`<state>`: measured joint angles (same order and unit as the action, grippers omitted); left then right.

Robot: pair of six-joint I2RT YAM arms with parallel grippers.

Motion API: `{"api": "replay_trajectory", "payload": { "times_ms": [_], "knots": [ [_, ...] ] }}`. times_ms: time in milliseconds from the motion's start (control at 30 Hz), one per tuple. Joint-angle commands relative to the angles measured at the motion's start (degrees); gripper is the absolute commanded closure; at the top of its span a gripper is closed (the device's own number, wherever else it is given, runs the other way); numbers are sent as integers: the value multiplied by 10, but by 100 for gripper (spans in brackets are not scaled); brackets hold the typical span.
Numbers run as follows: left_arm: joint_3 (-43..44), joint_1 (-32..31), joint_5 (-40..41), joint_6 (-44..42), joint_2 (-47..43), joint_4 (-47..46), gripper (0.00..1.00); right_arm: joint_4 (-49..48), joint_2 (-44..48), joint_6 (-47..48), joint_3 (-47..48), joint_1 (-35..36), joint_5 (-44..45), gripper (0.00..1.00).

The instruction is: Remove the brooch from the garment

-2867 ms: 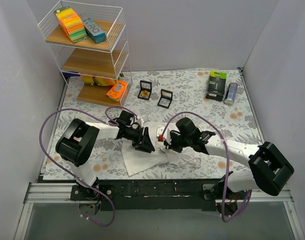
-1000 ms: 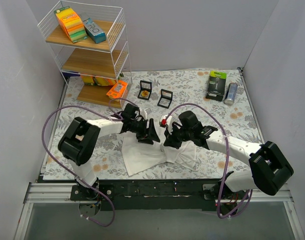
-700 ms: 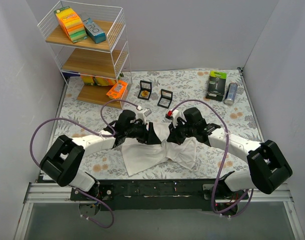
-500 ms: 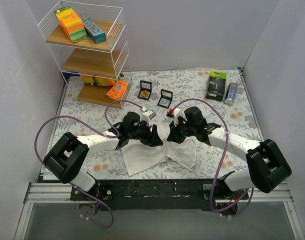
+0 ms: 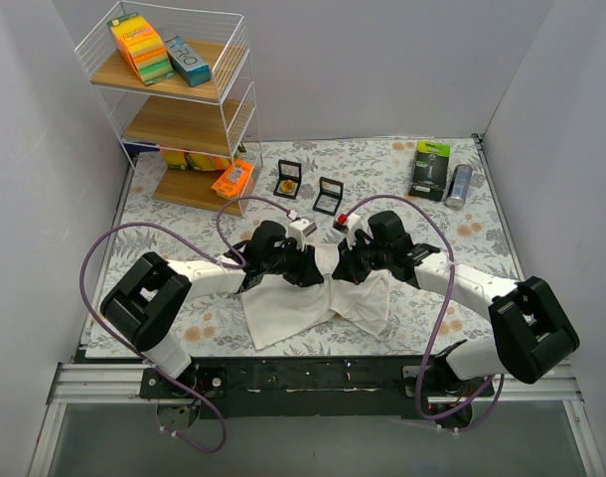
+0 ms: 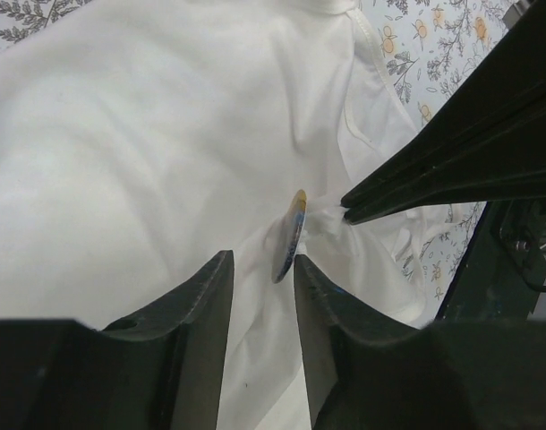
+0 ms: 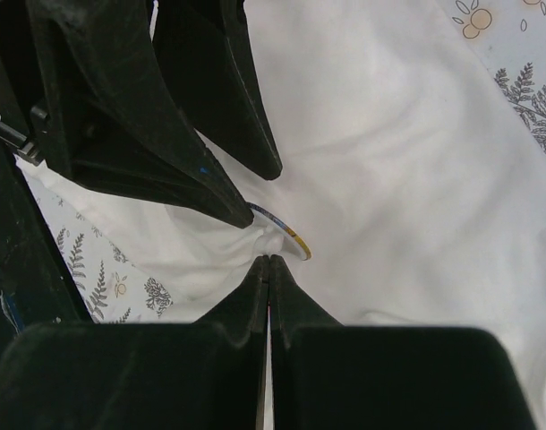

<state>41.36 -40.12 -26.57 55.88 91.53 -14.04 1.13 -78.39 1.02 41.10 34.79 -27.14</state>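
At mid-table, the left gripper (image 6: pixel 260 264) is slightly parted and holds nothing; a small round brooch (image 6: pixel 289 235) with a yellow and blue rim shows edge-on just beyond its tips. Facing it, the right gripper (image 7: pixel 266 262) is pressed closed, nipping a pucker of the white cloth garment (image 6: pixel 148 134) just beside the brooch, which sits on the rumpled fabric between the two tools. From the right wrist, the left arm's black fingers (image 7: pixel 130 107) cover part of the brooch's rim; from above, both grippers hide it. The garment lies on a floral-print table cover (image 5: pixel 432 229). Behind it are an open black jewellery box (image 5: pixel 288 180) with a gold piece and a second open black box (image 5: pixel 329 196). Farther right lie a green-and-black packet (image 5: pixel 429 170) and a silver-blue can (image 5: pixel 459 185). At far left, a white wire rack (image 5: pixel 174 109) with wooden shelves carries orange, yellow and blue packages, their lettering too small to read.
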Motion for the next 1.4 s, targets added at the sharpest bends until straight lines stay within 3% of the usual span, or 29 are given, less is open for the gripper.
{"api": "replay_trajectory", "payload": {
  "times_ms": [0,400,800,967,1000,1033,1067,1167,1367],
  "knots": [
    [26,-5,-23,-14,12,-16,70,-24,14,-6,8,-7,-6,99],
    [30,-7,-89,-3,24,-41,100,-22,12,-2,2,-13,-6,99],
    [40,5,-70,-2,-26,-27,100,87,46,87,-29,-19,-22,99],
    [38,13,-101,14,-25,-50,100,122,47,122,-28,-20,-36,99],
    [38,14,-113,13,-26,-54,100,141,49,128,-23,-20,-42,96],
    [37,21,-124,14,-26,-64,100,155,49,145,1,-21,-49,90],
    [36,25,-153,18,-26,-68,100,171,50,157,16,-24,-58,77],
    [37,50,-217,42,-20,-91,100,215,50,173,71,-43,-107,62],
    [34,74,-270,85,-10,-128,100,185,18,117,92,-58,-186,51]
  ]
}}
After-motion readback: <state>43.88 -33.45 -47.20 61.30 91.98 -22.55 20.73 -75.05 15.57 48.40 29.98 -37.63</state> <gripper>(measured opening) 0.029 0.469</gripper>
